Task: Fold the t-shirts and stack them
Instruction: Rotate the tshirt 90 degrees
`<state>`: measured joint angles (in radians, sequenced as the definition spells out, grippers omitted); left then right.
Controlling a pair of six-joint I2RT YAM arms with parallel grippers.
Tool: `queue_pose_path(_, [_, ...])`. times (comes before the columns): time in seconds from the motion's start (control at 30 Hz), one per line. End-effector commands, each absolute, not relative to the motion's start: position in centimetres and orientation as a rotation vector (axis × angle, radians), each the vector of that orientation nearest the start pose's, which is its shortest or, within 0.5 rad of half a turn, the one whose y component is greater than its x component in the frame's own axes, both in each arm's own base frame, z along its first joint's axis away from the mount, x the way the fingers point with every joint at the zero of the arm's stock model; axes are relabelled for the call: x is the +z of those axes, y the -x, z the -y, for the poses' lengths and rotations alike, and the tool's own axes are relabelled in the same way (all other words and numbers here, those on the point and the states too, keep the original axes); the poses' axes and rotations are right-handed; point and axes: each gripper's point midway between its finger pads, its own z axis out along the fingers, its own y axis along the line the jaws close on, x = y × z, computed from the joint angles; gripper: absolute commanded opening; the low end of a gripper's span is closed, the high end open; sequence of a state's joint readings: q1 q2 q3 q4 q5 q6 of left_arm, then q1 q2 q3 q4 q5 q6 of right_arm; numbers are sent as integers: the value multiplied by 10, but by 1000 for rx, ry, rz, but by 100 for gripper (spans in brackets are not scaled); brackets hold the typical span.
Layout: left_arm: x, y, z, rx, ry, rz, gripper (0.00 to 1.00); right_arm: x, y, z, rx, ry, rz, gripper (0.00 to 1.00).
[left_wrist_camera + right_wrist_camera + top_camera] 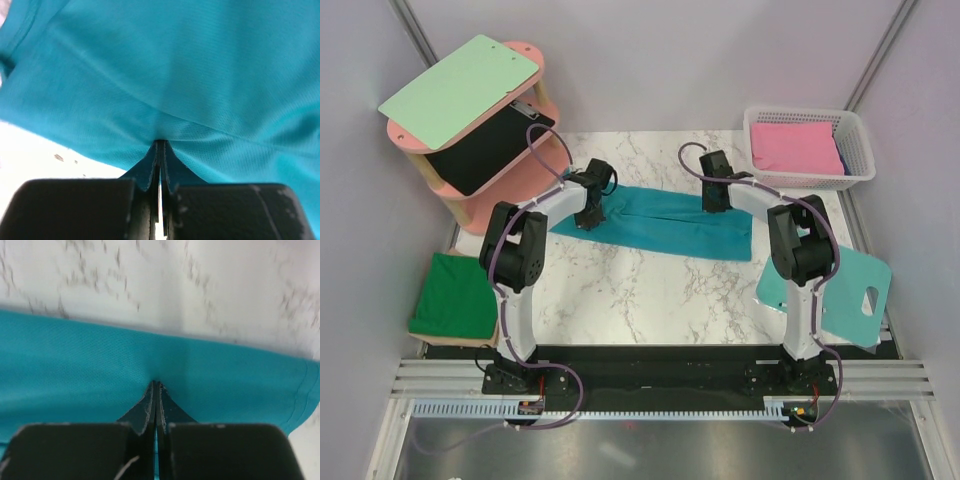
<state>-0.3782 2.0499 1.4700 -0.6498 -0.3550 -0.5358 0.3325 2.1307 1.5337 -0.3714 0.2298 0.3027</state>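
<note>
One t-shirt [665,228] lies stretched left to right across the far half of the table [650,290], the left gripper [588,220] clamped on its left end and the right gripper [713,204] on its far edge, right of centre. A folded t-shirt [453,295] sits off the table's left edge, with a shelf [515,175] behind it and a clipboard [460,90] on top. A basket [855,150] holding folded cloth [797,148] stands far right; a board [845,285] lies beside the right arm.

Overhead view is bright and even, light soft from above; only faint shadows fall on the white marble-patterned tabletop [650,290]. At my left gripper [160,145] the soft teal-blue cloth t-shirt [200,75] shows crisp weave, softening toward the top; the tabletop patch lower left blows out white. Past my right gripper [156,385] the marble veins smear, blurred.
</note>
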Motion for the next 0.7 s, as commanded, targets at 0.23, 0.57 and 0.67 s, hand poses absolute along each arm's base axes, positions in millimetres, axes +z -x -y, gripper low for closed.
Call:
queue_pose_path(0.23, [7, -464, 121, 266, 225, -2671, 2, -2, -316, -171, 70, 198, -2808, 0])
queue_pose_path(0.57, [31, -525, 162, 94, 96, -2613, 2, 28, -250, -261, 511, 377, -2794, 0])
queue_pose_path(0.67, [64, -523, 173, 8, 53, -2576, 2, 49, -262, -275, 573, 400, -2712, 0])
